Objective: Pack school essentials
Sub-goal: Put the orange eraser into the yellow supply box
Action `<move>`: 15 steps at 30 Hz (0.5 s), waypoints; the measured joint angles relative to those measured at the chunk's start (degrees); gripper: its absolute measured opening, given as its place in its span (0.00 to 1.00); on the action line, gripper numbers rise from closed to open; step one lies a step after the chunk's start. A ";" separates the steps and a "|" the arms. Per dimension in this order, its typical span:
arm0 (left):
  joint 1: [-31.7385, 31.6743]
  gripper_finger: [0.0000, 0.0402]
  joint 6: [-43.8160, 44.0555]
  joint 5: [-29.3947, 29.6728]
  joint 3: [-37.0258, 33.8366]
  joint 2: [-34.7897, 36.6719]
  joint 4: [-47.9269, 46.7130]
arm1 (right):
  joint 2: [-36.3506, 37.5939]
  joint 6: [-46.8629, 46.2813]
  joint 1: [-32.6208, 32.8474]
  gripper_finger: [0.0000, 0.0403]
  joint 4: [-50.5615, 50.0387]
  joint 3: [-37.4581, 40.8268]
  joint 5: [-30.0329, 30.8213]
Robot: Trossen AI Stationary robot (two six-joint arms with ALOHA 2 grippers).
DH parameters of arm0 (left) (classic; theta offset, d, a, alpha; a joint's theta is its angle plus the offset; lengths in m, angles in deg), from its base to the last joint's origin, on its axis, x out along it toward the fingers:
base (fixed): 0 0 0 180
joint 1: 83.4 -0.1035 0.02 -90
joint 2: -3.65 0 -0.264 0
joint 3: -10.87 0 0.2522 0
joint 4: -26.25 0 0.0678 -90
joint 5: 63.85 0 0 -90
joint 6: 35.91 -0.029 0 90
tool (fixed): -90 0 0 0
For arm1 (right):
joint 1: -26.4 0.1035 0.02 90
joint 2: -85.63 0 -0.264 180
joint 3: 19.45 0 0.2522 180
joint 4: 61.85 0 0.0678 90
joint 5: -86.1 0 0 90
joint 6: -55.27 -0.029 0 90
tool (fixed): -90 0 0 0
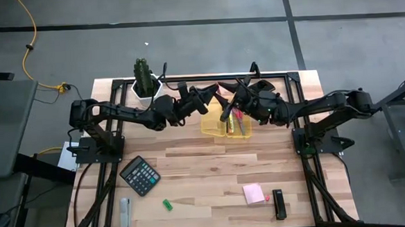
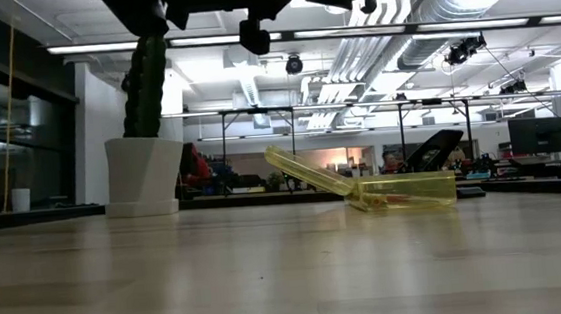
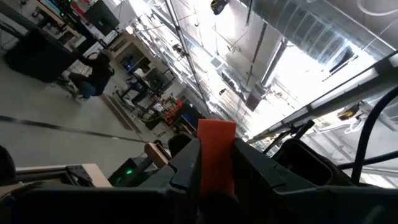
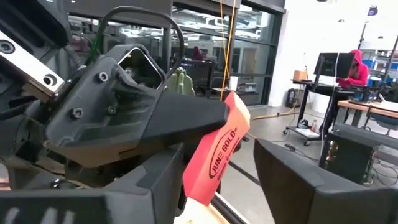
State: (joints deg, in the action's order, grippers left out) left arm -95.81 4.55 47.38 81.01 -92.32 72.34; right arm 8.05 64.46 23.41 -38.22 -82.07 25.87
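Note:
An orange-red eraser [image 4: 217,155] with printed lettering is up in the air, and my left gripper [image 3: 216,155] is shut on it. This is above the far side of a clear yellow case [image 1: 225,123], which lies open on the table with its lid [image 2: 307,170] tilted back. Red-handled scissors [image 1: 237,118] lie in the case. My right gripper [image 4: 217,183] faces the left one at the same height. It is open, with one finger on either side of the eraser's lower end. A pink sticky-note pad [image 1: 254,193] and a small green piece [image 1: 167,205] lie near the front edge. My left gripper pinches the eraser between its two fingers, which come roughly level from the table's left. They hold its upper part [image 4: 235,115]. One end [image 3: 216,134] sticks out past the fingertips. The eraser slants down out of the hold, clear of the table and the case.
A cactus in a white pot [image 1: 145,80] stands at the far edge, left of the case. A dark calculator [image 1: 140,174], a grey bar [image 1: 125,211] and a small black object [image 1: 279,204] lie on the near half. Bare wood lies between them and the case.

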 joint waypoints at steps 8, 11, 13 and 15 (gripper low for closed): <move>-0.07 0.17 -0.05 0.42 0.00 0.00 -0.04 | 0.02 0.26 0.07 0.18 0.23 0.00 2.33; -0.09 0.17 -0.11 0.67 0.00 0.00 -0.04 | 0.04 0.29 0.02 0.06 0.31 0.00 2.96; -0.09 0.17 -0.11 0.83 0.00 0.04 -0.02 | 0.04 0.31 0.02 0.02 0.29 0.00 2.98; -0.09 0.17 -0.11 0.85 0.00 0.04 -0.02 | 0.04 -0.04 0.02 0.03 0.29 0.00 2.98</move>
State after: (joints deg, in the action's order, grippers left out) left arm -95.90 4.45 48.23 81.01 -92.27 72.32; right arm 8.10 64.42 23.44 -37.94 -82.07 28.85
